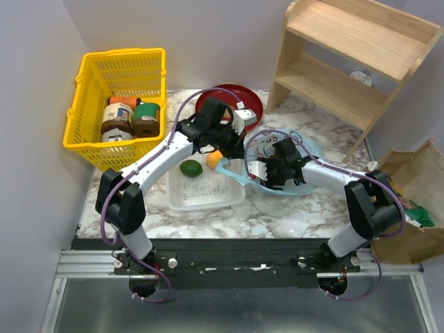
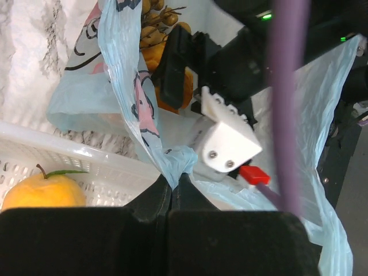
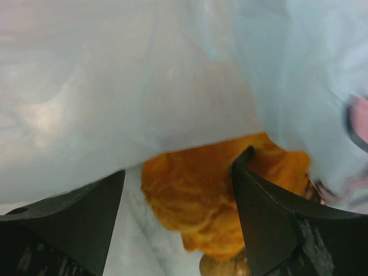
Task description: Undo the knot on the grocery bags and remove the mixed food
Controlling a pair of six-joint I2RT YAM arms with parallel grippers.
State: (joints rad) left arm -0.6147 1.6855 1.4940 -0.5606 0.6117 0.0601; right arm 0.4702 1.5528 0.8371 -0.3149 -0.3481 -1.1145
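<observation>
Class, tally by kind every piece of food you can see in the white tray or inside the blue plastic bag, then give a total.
Lime, in the white tray: 1
Orange, same tray: 1
Bunch of small brown fruits, in the blue plastic bag: 1
Orange-glazed doughnut, same bag: 1
Total: 4

Bright even light on the marble table (image 1: 208, 222), shadows on it were soft, blue bag (image 3: 172, 75) on it looked blurry and glowed
</observation>
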